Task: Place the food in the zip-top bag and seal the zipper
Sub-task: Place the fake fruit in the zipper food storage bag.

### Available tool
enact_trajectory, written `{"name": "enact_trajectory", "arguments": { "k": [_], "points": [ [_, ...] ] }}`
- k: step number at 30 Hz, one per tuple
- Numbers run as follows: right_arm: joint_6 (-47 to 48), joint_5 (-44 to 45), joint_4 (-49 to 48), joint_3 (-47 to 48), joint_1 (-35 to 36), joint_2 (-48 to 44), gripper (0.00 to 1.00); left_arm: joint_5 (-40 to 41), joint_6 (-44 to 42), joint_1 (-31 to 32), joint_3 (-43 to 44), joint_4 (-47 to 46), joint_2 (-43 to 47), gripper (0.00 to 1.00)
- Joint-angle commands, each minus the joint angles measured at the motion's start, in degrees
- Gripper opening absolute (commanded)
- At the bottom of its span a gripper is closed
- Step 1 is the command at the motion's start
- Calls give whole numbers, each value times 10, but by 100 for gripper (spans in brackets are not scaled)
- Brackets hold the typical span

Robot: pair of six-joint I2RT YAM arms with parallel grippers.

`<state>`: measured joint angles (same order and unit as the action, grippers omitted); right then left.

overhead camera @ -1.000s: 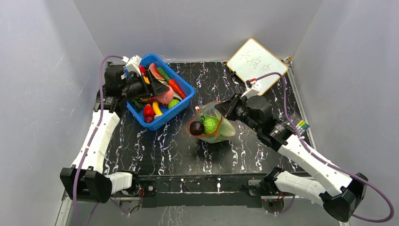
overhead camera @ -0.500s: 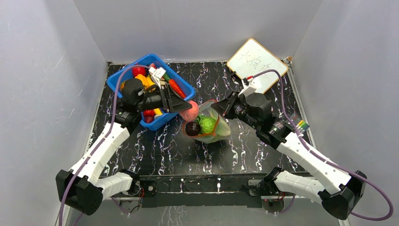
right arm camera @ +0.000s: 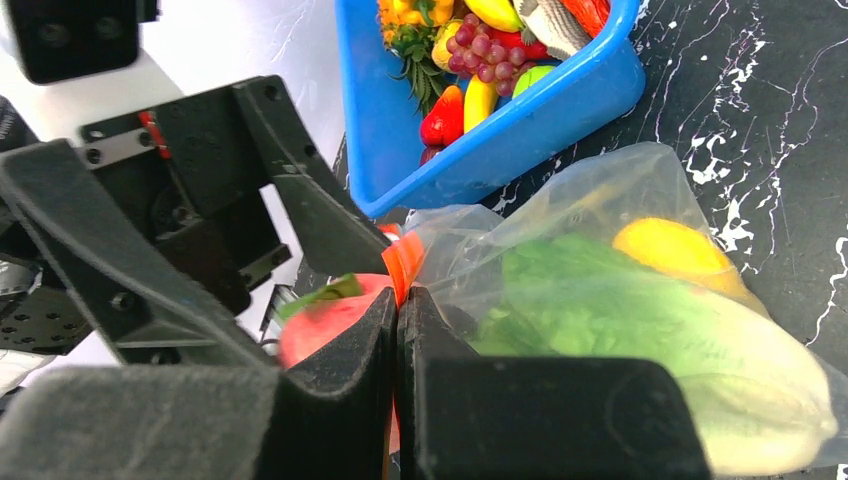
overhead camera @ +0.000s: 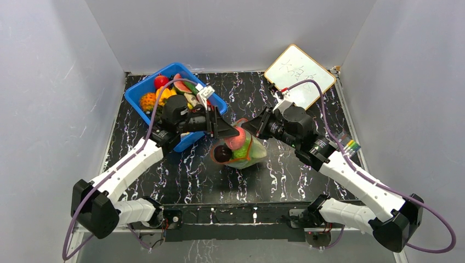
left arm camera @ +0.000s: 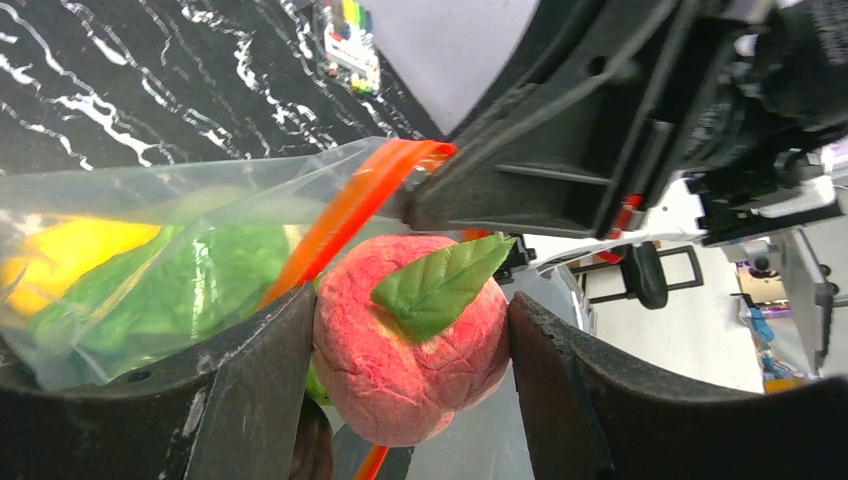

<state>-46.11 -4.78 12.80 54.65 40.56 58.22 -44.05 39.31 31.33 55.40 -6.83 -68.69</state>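
My left gripper point(left arm camera: 410, 345) is shut on a pink-red peach point(left arm camera: 400, 350) with a green leaf, one piece of the food. It holds the peach point(overhead camera: 238, 139) at the open mouth of the zip-top bag point(overhead camera: 249, 156), mid-table. My right gripper point(right arm camera: 397, 310) is shut on the bag's red-orange zipper point(right arm camera: 404, 256) and lifts that edge. Through the clear plastic I see green lettuce point(right arm camera: 590, 300), a yellow pepper point(right arm camera: 670, 250) and a dark plum point(overhead camera: 221, 154). In the top view the left gripper point(overhead camera: 229, 130) and the right gripper point(overhead camera: 256, 127) meet over the bag mouth.
A blue bin point(overhead camera: 133, 96) with several more toy fruits and vegetables stands at the back left, close behind the left arm. A whiteboard point(overhead camera: 299, 74) leans at the back right. A small pack of markers point(overhead camera: 351, 146) lies near the right edge.
My left arm has swung from the blue bin to the right, carrying the peach to the bag's mouth. The right gripper has kept its hold on the zipper edge and shifted slightly left.
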Motion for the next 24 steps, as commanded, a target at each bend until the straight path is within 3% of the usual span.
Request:
{"name": "enact_trajectory", "arguments": {
  "k": [1,7,11,19,24],
  "points": [
    [4,-15,-73,36,6,-15,0,46,-52,18,22,38,-24,32],
    [8,-28,-78,32,8,-14,0,161,-101,42,52,133,-45,31],
    [12,-36,-87,27,10,-11,0,191,-112,49,66,154,-56,33],
    [0,19,-80,22,11,-11,0,151,-75,57,53,124,-30,77],
    [-18,22,-95,16,11,-16,0,131,-53,57,48,114,-12,84]
  ]
}}
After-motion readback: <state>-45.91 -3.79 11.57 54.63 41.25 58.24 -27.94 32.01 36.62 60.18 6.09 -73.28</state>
